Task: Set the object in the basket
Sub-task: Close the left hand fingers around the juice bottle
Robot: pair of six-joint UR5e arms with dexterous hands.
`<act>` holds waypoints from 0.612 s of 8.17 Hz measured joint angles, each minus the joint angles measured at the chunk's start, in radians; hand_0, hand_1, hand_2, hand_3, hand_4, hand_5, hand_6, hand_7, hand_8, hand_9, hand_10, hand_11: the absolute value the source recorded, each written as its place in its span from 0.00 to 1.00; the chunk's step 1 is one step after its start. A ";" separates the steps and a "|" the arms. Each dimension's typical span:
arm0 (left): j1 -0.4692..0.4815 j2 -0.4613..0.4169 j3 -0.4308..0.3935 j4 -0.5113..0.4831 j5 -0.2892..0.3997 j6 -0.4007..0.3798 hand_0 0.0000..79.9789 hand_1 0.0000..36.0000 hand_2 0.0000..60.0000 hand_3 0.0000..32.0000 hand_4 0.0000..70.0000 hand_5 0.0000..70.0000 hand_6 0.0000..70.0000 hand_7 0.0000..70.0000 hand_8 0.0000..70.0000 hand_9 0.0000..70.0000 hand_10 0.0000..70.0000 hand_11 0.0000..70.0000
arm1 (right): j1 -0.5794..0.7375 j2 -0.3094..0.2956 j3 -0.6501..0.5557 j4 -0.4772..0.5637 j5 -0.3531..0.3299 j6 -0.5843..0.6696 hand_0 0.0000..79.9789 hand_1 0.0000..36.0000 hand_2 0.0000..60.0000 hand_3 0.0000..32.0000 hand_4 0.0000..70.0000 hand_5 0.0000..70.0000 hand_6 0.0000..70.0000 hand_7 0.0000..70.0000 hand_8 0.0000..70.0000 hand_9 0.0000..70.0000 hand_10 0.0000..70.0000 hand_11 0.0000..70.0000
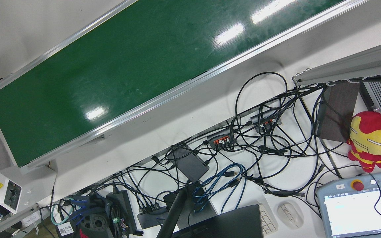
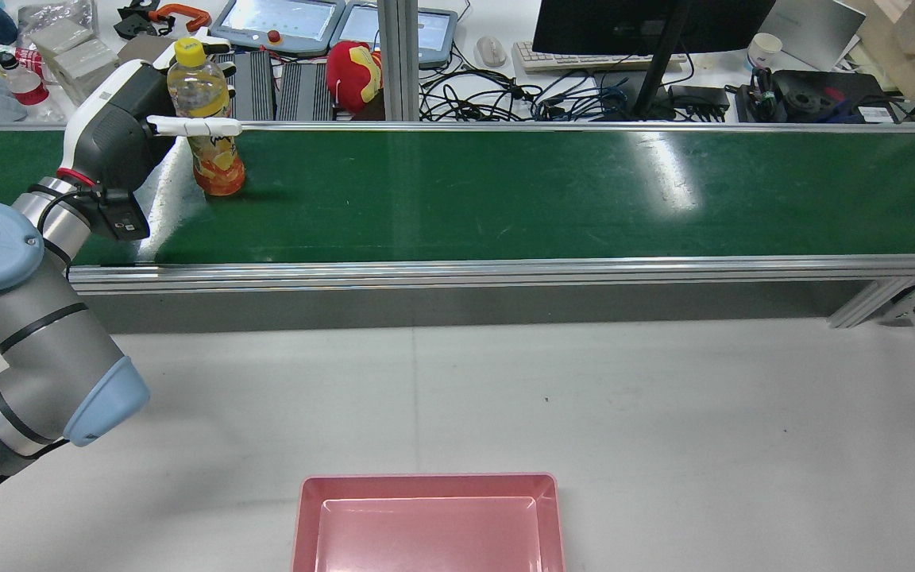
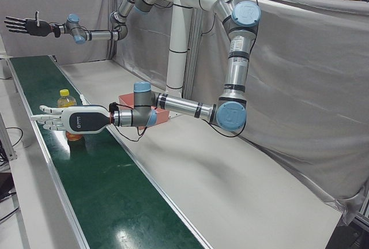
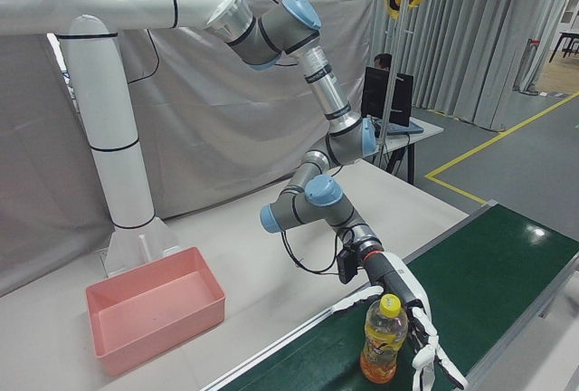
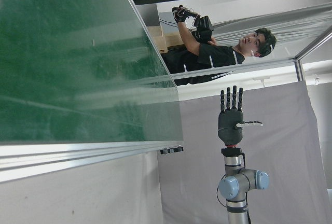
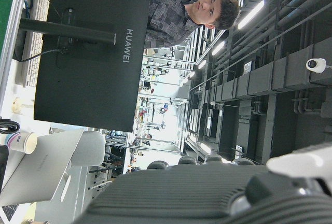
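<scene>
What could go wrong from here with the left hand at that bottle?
1. The left hand is open beside the upright bottle on the green belt; a sideways nudge could topple the bottle before the fingers close.
2. The pink basket sits across the table from the belt, so a loose grasp may drop the bottle on the way.

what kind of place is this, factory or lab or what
Most likely a robotics lab or test cell: a green conveyor belt beside two arms hung on a white frame, grey curtains around it, and a cable-strewn operators' desk.
</scene>
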 measured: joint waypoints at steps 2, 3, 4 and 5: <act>-0.001 -0.052 -0.027 0.152 -0.059 -0.001 0.81 0.69 0.72 0.00 0.82 1.00 0.55 0.58 0.90 1.00 0.97 1.00 | 0.000 0.000 0.001 0.000 0.000 0.001 0.00 0.00 0.00 0.00 0.00 0.00 0.00 0.00 0.00 0.00 0.00 0.00; 0.001 -0.069 -0.032 0.203 -0.074 0.000 0.77 0.67 0.83 0.00 0.79 1.00 0.59 0.62 0.97 1.00 1.00 1.00 | 0.000 0.000 0.001 -0.001 0.000 0.000 0.00 0.00 0.00 0.00 0.00 0.00 0.00 0.00 0.00 0.00 0.00 0.00; 0.002 -0.077 -0.034 0.232 -0.080 0.001 0.76 0.66 0.86 0.00 0.78 1.00 0.61 0.63 0.98 1.00 1.00 1.00 | 0.000 0.000 0.001 0.000 0.000 0.000 0.00 0.00 0.00 0.00 0.00 0.00 0.00 0.00 0.00 0.00 0.00 0.00; 0.003 -0.081 -0.035 0.247 -0.083 0.000 0.75 0.65 0.85 0.00 0.75 1.00 0.60 0.63 0.98 1.00 1.00 1.00 | 0.000 0.000 0.001 0.000 0.000 0.001 0.00 0.00 0.00 0.00 0.00 0.00 0.00 0.00 0.00 0.00 0.00 0.00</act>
